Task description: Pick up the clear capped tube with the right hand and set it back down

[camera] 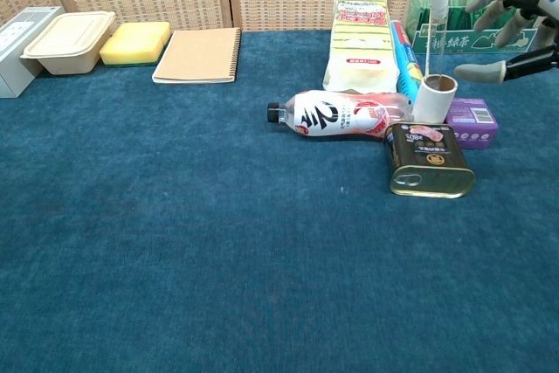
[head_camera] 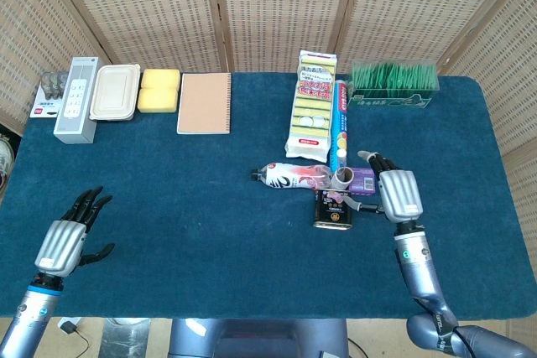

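Note:
The clear capped tube [camera: 436, 37] stands upright with its white cap on top, its foot inside a short cardboard roll [camera: 434, 98]. In the head view the roll [head_camera: 342, 177] sits between a lying drink bottle [head_camera: 291, 175] and a purple box [head_camera: 362, 179]. My right hand [head_camera: 396, 194] hovers just right of the roll with fingers spread and nothing in it. In the chest view that hand [camera: 517, 15] is at the upper right, its fingertips a short way right of the tube and not touching. My left hand [head_camera: 67, 236] lies open at the table's near left.
A flat tin [camera: 428, 159] lies in front of the roll. Behind it are a blue stick pack [head_camera: 340, 123], a sponge pack [head_camera: 312, 106] and a green tea box [head_camera: 394, 81]. A notebook [head_camera: 204, 103], yellow sponge [head_camera: 159, 90], lunch box [head_camera: 115, 92] and boxed power strip line the back left.

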### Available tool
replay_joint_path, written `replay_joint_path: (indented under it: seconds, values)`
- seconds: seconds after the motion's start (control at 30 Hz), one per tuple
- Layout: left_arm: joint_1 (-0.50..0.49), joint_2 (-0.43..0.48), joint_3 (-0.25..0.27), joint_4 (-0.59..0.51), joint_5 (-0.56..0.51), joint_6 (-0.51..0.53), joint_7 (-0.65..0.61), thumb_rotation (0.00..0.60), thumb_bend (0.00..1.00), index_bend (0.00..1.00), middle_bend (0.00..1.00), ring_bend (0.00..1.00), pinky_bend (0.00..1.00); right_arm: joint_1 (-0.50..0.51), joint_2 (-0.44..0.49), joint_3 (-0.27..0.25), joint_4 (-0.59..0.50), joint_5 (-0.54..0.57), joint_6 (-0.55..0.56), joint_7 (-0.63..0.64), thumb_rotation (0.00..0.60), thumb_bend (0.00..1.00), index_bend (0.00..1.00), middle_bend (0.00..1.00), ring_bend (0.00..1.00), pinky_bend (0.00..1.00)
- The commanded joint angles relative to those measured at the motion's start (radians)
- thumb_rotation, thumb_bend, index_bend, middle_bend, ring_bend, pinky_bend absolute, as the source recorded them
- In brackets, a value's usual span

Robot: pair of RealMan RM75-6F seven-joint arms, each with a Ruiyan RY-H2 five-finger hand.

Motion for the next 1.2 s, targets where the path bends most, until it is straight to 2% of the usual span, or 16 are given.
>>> replay_joint_path:
  seconds: [0.03, 0.73, 1.2]
  values:
    - [0.002, 0.005, 0.002, -0.005, 0.005, 0.008, -0.004, 0.6, 0.2, 0.1, 0.04, 0.03, 0.31, 0.018, -0.011, 0.008, 0.011, 0.007, -0.009, -0.014, 0.331, 0.21, 0.21, 0.3, 0.39, 0.59]
    - [0.003, 0.018, 0.008, -0.016, 0.011, 0.018, -0.009, 0.6, 0.2, 0.1, 0.04, 0.03, 0.31, 0.097, -0.074, 0.028, 0.081, 0.069, -0.052, -0.054, 0.328, 0.21, 0.24, 0.33, 0.41, 0.61]
    - [0.001, 0.021, 0.005, -0.019, 0.006, 0.017, -0.011, 0.6, 0.2, 0.1, 0.04, 0.03, 0.31, 0.122, -0.086, 0.016, 0.146, 0.072, -0.064, -0.056, 0.462, 0.23, 0.28, 0.38, 0.47, 0.65]
